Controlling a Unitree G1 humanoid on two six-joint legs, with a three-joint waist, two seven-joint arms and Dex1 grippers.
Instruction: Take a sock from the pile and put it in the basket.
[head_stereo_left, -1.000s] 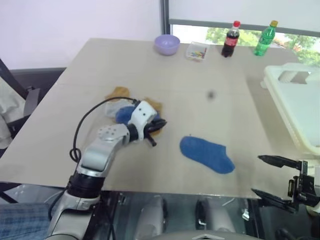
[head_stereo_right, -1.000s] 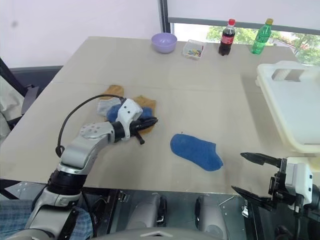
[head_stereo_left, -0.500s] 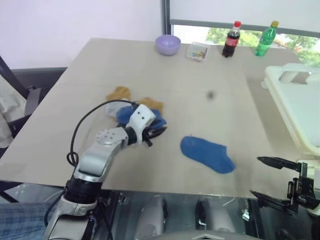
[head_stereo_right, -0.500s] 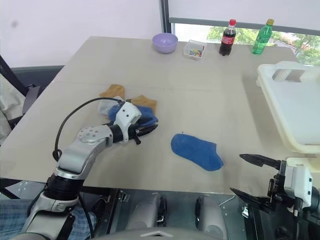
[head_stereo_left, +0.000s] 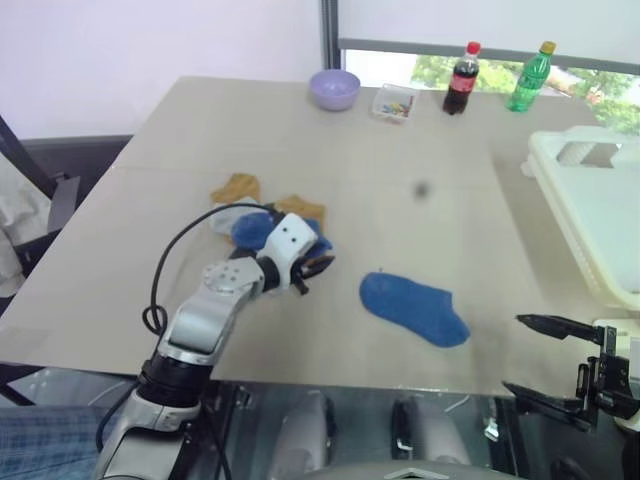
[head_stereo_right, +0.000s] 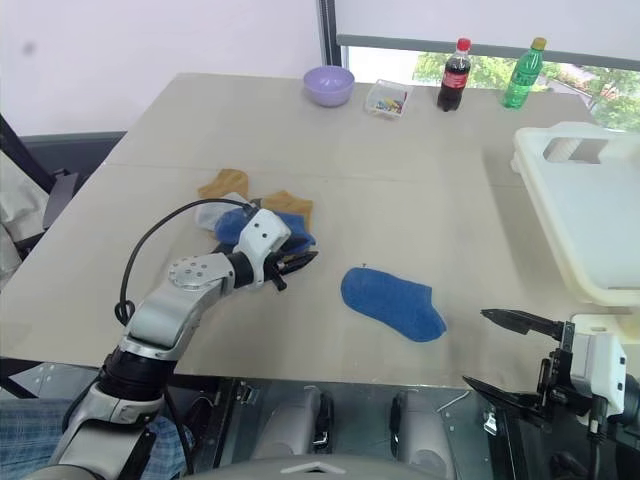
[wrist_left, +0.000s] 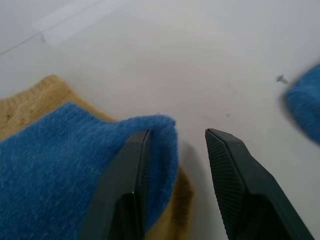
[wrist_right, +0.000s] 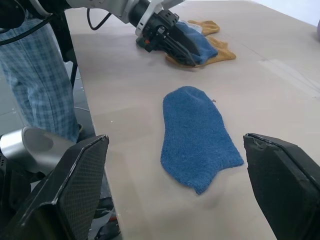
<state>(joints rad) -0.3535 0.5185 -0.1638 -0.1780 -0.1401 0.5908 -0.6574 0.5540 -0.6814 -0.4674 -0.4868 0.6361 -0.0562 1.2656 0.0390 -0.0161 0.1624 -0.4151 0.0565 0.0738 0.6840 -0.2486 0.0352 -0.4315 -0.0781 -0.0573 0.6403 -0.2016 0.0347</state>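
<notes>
Left gripper (wrist_left: 175, 150) part-open, holding nothing, straddling blue sock (wrist_left: 60, 165) edge on pile (head_stereo_left: 262, 212); risk: pinching mustard sock (wrist_left: 30, 100) too.

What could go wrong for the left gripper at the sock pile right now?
The left gripper is open at the pile, with only the blue sock's tip beside one finger, so a close may catch too little and slip. The mustard sock underneath could get pinched or dragged along too.

Left tool (wrist_left: 175, 145) has opened at the pile (head_stereo_left: 262, 215).
</notes>
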